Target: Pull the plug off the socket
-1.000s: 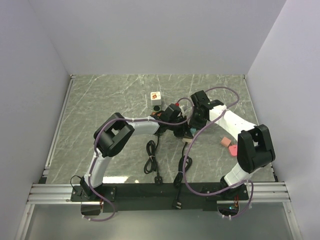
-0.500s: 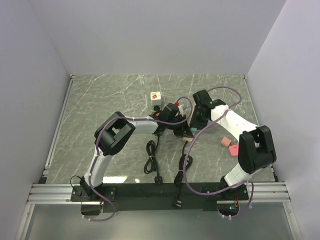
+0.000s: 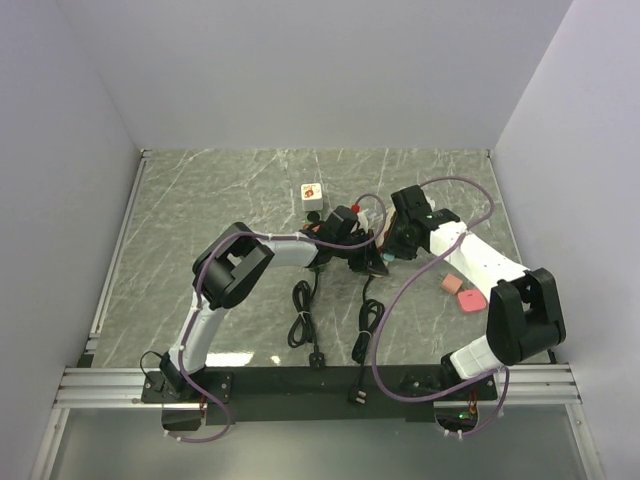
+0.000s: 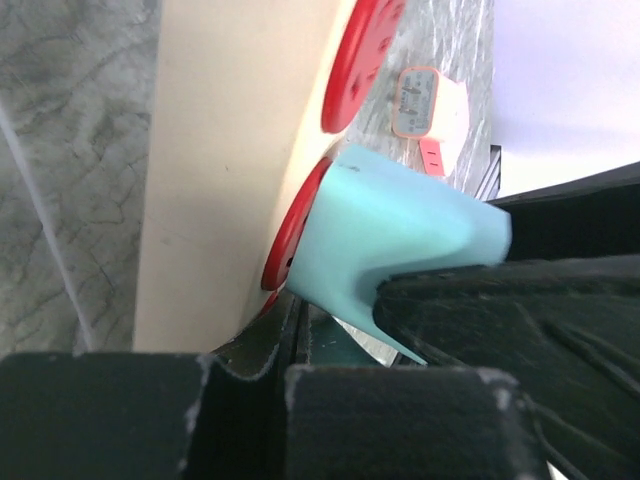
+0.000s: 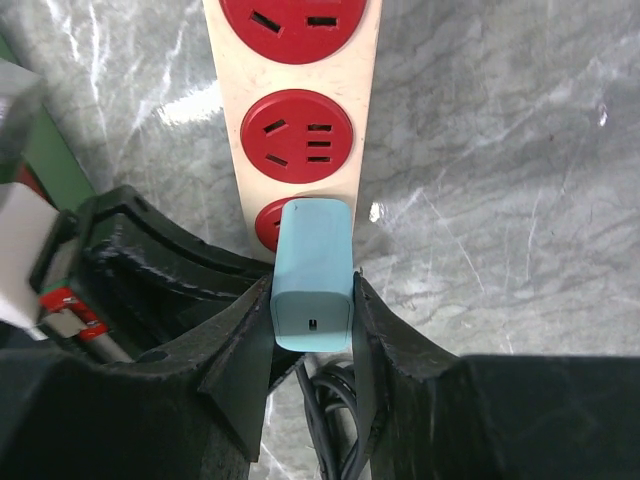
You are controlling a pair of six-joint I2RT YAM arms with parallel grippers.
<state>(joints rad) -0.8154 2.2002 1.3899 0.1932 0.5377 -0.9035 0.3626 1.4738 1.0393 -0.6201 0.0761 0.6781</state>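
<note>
Plug (image 5: 312, 285): teal block, base against nearest red socket (image 5: 264, 224) of cream power strip (image 5: 365, 150); prongs hidden. Right gripper (image 5: 312, 297): jaws narrowed onto plug, one pad on each flank. Left gripper (image 4: 298, 350): jaws fully closed, nothing between them, tips over strip's near end by same socket; contact unclear. Strip lies mid-worktop (image 3: 200, 200), grey marble. White cube (image 3: 312, 193) with red mark left of strip. Black cables (image 3: 303, 312) coiled nearer arm bases. Pink pieces (image 3: 462, 290) off to right.
</note>
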